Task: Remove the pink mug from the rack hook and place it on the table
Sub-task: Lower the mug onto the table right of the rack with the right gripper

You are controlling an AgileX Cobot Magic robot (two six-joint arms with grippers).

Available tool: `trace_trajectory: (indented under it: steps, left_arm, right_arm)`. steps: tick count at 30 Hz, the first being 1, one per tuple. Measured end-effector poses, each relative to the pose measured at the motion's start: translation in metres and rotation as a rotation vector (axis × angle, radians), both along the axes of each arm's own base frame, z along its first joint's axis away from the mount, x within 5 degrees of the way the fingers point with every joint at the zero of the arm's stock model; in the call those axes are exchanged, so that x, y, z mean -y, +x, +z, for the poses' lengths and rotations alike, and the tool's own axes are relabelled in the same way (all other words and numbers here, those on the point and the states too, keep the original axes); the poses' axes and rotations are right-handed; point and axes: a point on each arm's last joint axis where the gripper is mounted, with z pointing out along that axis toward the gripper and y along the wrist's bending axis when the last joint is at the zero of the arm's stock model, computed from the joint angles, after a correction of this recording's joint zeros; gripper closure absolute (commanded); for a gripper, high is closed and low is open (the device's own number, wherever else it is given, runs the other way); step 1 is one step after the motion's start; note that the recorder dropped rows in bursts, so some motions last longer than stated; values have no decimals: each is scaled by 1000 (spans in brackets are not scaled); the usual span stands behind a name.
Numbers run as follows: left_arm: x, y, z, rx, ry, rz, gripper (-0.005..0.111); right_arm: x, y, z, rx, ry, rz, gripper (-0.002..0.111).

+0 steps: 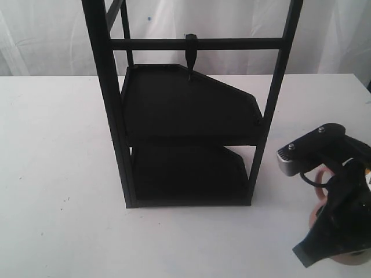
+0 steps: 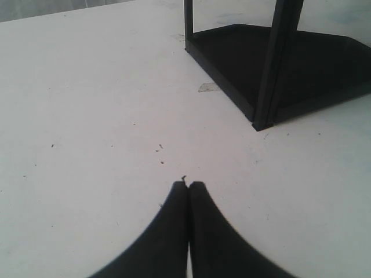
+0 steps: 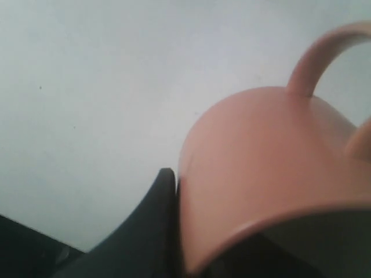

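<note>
One pink mug (image 3: 261, 174), pinched by right end effector (image 1: 335, 231) over tabletop (image 1: 58, 174); left end effector (image 2: 188, 184) closed, empty. Risk: tilted release topples mug.

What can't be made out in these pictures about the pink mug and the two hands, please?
1. The whole outline of the salmon-pink cylindrical mug: in the exterior view the black right hand covers part of it and the right edge cuts it off.
2. The right hand's second finger: in the right wrist view it is hidden behind the mug.
3. The black left hand: it is outside the exterior view.
</note>
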Motion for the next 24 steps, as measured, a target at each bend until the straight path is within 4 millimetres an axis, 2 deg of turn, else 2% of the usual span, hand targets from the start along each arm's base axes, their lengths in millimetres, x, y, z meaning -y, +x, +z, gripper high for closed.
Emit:
trace_trajectory:
  steps: [6,12,16,24]
  left_arm:
    - [0,0,0,0,0,0,107]
    - [0,0,0,0,0,0,107]
    - [0,0,0,0,0,0,107]
    - [0,0,0,0,0,0,107]
  right_arm:
    - [10,9,0,28,20,-74,108]
    - [32,21,0,45,33,-207,108]
    - [44,31,-7,20,45,-258,108]
    - [53,56,-30,-11,101,-345,108]
